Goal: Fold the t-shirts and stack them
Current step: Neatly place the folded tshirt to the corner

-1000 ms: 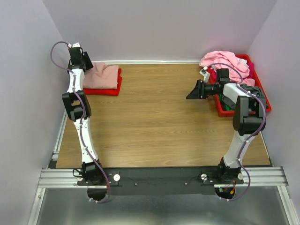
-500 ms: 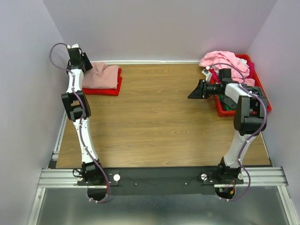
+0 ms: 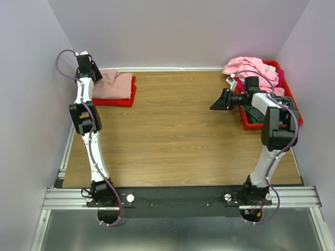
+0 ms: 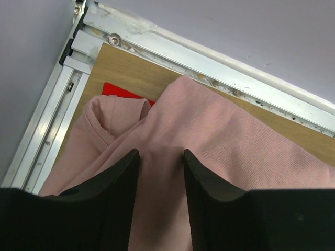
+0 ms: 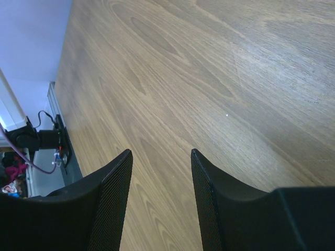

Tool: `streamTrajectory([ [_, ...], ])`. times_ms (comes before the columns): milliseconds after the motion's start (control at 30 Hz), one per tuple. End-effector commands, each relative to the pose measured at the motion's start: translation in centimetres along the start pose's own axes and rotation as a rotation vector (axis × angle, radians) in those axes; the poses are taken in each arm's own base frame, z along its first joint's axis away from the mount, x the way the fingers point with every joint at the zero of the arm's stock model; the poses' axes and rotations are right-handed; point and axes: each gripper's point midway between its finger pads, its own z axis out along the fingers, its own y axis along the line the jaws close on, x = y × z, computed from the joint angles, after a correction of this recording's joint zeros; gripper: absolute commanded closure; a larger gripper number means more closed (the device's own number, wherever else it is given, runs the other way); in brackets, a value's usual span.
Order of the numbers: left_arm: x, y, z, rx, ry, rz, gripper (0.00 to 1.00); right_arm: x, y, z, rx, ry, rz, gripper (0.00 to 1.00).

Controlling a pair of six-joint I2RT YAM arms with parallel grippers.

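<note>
L gripper [image 4: 160, 152]: jaws narrowed over the last sec, still apart, straddling a ridge of the folded dusty-pink cotton t-shirt [image 3: 112, 83] lying on the folded bright-red t-shirt [image 3: 118, 100], far left; can't tell if they nip the cloth. So you prob. have two stacked. R gripper [image 5: 161, 152] edged right twd the rigid red plastic bin [image 3: 250, 124], jaws open and empty over the brown wood-grain table [image 3: 172, 130]. The crumpled light-pink t-shirt heap [image 3: 248, 68] waits there, far right, path unblocked.

Lavender walls [image 3: 178, 31] (plain) enclose a wood-grain table [image 3: 172, 130].
</note>
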Motion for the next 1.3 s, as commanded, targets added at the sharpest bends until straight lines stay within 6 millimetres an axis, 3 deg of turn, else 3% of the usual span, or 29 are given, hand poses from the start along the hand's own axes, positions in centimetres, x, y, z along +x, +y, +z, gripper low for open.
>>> streamTrajectory([
  [0,2.0,0.6,1.0,0.021,0.053,-0.015,0.58,-0.3,0.5,-0.7,-0.026,-0.012,0.004,0.44],
  [133,2.5,0.0,1.1,0.054,0.068,-0.024,0.73,-0.4,0.5,-0.9,-0.028,-0.016,0.009,0.44],
  [233,1.8,-0.2,0.9,0.071,0.051,-0.039,0.98,-0.5,0.5,-1.0,-0.029,-0.019,0.009,0.44],
  [267,1.6,-0.2,0.8,0.071,0.046,-0.045,1.00,-0.5,0.4,-1.1,-0.026,-0.021,0.010,0.44],
  [467,-3.5,0.6,-1.5,-0.011,-0.087,-0.040,1.00,-0.6,0.4,-1.3,-0.027,-0.026,0.010,0.44],
  [500,-5.6,1.0,-2.5,-0.053,-0.145,-0.038,1.00,-0.6,0.4,-1.3,-0.025,-0.027,0.010,0.44],
  [700,-8.5,1.8,-4.6,-0.118,-0.229,-0.023,1.00,-0.5,0.4,-1.3,-0.031,-0.026,0.011,0.44],
  [800,-8.7,1.8,-4.7,-0.120,-0.230,-0.014,1.00,-0.6,0.5,-1.4,-0.033,-0.028,0.006,0.44],
  [1000,-6.5,2.8,-3.7,-0.161,-0.177,-0.027,1.00,-0.6,0.6,-1.4,-0.033,-0.028,0.006,0.44],
  [1067,-6.1,3.4,-3.5,-0.189,-0.169,-0.036,0.87,-0.7,0.6,-1.5,-0.032,-0.030,0.006,0.44],
  [1100,-6.1,3.8,-3.5,-0.210,-0.170,-0.043,0.70,-0.6,0.6,-1.4,-0.033,-0.029,0.007,0.44],
  [1267,-6.0,5.6,-3.8,-0.290,-0.168,-0.065,0.62,-0.7,0.6,-1.5,-0.034,-0.031,0.005,0.44],
])
